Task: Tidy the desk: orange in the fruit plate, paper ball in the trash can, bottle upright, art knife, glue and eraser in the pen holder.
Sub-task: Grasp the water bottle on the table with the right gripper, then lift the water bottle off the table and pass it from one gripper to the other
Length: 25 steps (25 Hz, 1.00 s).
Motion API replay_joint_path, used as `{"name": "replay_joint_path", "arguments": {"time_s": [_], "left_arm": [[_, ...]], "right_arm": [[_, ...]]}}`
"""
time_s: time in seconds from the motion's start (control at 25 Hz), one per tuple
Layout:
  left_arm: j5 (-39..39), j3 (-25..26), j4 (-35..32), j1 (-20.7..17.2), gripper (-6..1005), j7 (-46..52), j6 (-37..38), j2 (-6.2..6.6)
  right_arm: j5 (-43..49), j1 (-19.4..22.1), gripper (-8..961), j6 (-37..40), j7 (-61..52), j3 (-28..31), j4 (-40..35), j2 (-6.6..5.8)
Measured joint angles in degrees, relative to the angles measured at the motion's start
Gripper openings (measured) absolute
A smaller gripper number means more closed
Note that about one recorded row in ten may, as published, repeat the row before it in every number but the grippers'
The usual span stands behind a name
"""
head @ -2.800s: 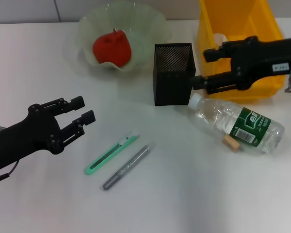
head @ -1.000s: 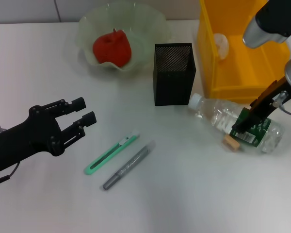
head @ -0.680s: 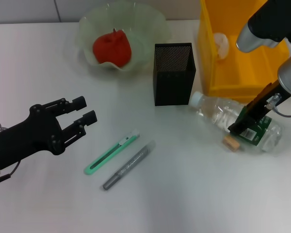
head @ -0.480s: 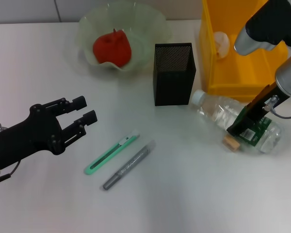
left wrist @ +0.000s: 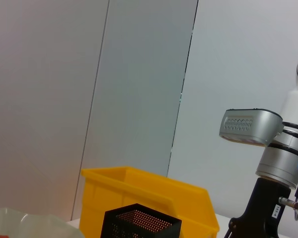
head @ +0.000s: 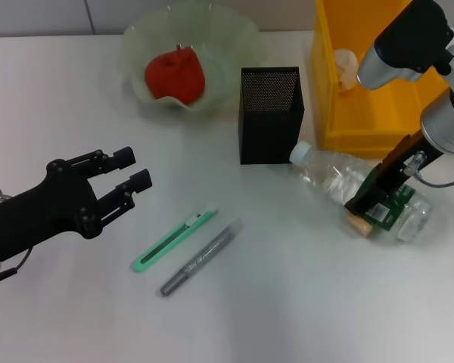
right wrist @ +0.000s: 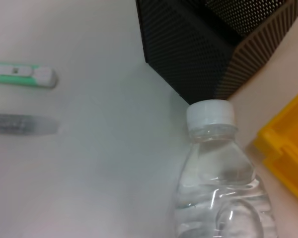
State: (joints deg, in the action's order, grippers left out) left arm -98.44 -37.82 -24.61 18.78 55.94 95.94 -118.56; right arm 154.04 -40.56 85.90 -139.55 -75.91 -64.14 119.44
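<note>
1. White table (head: 287, 318) under everything, pale wall panels behind it in the left wrist view.
2. Takes the black mesh pen holder (head: 270, 113) as landmark: upright and seemingly empty, ready to receive the small items.
3. Left of the pen holder and farther back: the fruit plate (head: 234, 45) with a red, apple-like fruit (head: 175, 76) inside rather than anything orange. Reads as that step settled.
4. Right of the pen holder: the yellow bin (head: 363, 128) serving as trash can, with the paper ball (head: 348, 66) inside. Looks done as well.
5. Just right of the pen holder, nearer the robot: the bottle (head: 325, 170) on its side, white cap (head: 302, 153) almost at the holder's corner and pointing toward it. Not yet upright, so probably the step in hand.
6. Right tool (head: 374, 200) down on the bottle's green-labelled body, on the side away from the pen holder, set across the barrel as if for a grip to tip it up. Cannot tell whether clamped or loose.
7. Small tan eraser (head: 358, 224) touching the bottle's near side, close by the right tool. Risks a nudge as the bottle swings up.
8. Left of the pen holder and nearer the robot: the green art knife (head: 174, 238) and the grey stick, presumably the glue (head: 199, 259), flat, side by side and close, both awaiting pickup.
9. Farther left of those: the left tool (head: 134, 168), partly open and empty, hovering above the table and pointing toward the pen holder. Seems not yet placed for that pickup.
</note>
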Motion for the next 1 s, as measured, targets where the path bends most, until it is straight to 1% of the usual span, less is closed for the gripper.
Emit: {"name": "replay_joint_path", "arguments": {"time_s": [0.36,0.48,0.64,0.76,0.8,0.84,1.0], "left_arm": [[0.0,0.1,0.0,0.2,445,0.0,-0.1,0.0],[0.0,0.1,0.0,0.2,445,0.0,-0.1,0.0],[0.0,0.1,0.0,0.2,446,0.0,0.0,0.0],[0.0,0.1,0.0,0.2,446,0.0,0.0,0.0],[0.0,0.1,0.0,0.2,446,0.0,0.0,0.0],[0.0,0.1,0.0,0.2,446,0.0,0.0,0.0],[0.1,0.1,0.0,0.2,446,0.0,0.0,0.0]], "right_arm": [[-0.1,0.4,796,0.1,0.0,0.0,-0.4,0.0],[-0.1,0.5,773,0.0,0.0,0.0,-0.4,0.0],[-0.5,0.6,769,0.0,0.0,0.0,-0.7,0.01],[-0.6,1.5,767,0.0,0.0,0.0,-2.8,0.03],[-1.3,2.5,766,0.0,0.0,-0.2,-5.1,0.1],[-1.3,2.5,765,0.0,0.0,-0.2,-5.1,0.1],[-4.5,5.1,762,0.7,0.0,-1.5,-10.5,-0.09]]}}
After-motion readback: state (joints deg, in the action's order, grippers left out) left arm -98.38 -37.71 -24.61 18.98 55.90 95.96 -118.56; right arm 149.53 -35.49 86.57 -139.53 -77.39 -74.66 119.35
